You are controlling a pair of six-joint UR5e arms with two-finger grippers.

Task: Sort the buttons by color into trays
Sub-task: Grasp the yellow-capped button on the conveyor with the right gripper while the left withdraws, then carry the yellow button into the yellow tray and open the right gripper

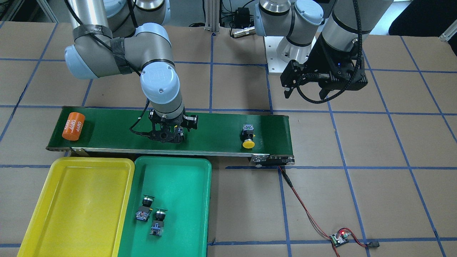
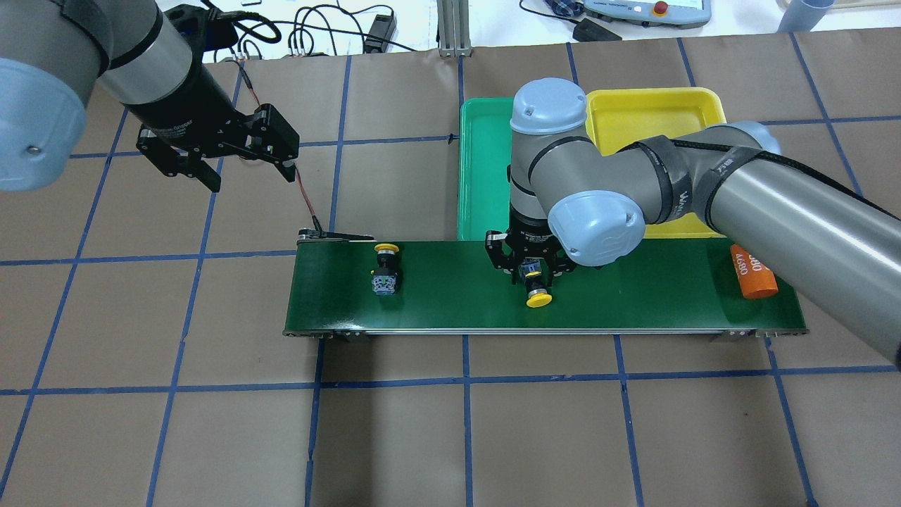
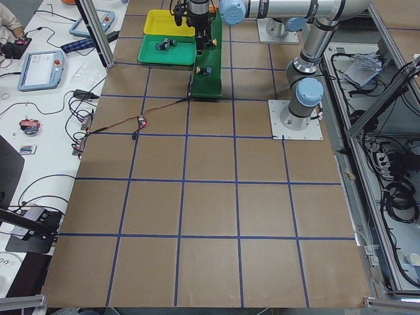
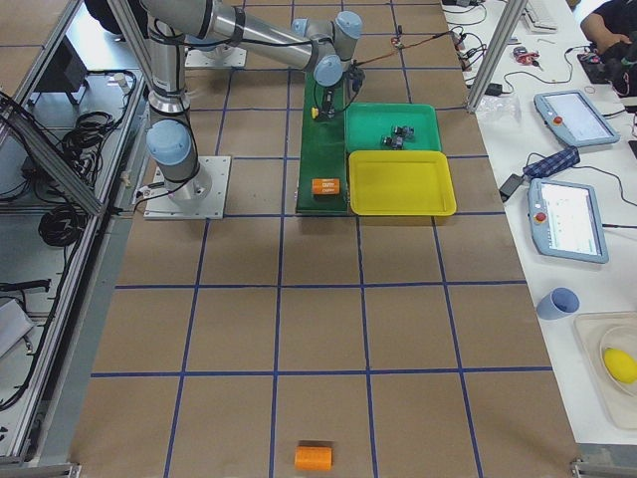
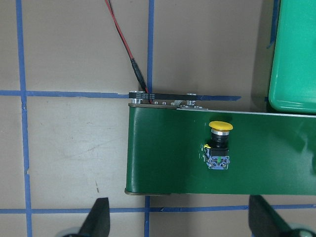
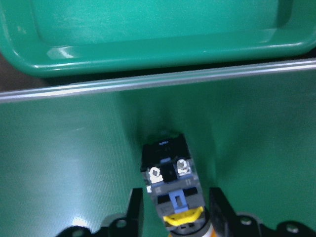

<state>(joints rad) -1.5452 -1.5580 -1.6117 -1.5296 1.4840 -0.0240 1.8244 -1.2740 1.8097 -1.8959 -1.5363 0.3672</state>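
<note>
My right gripper (image 2: 536, 276) is partly open around the light, hard yellow button (image 2: 539, 300), best pinched by its black body.

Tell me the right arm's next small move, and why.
Probably close the jaws of the right gripper on the yellow button. They straddle its body on the conveyor belt, but I cannot tell whether they grip it. It must be held before lifting toward the yellow tray.
</note>
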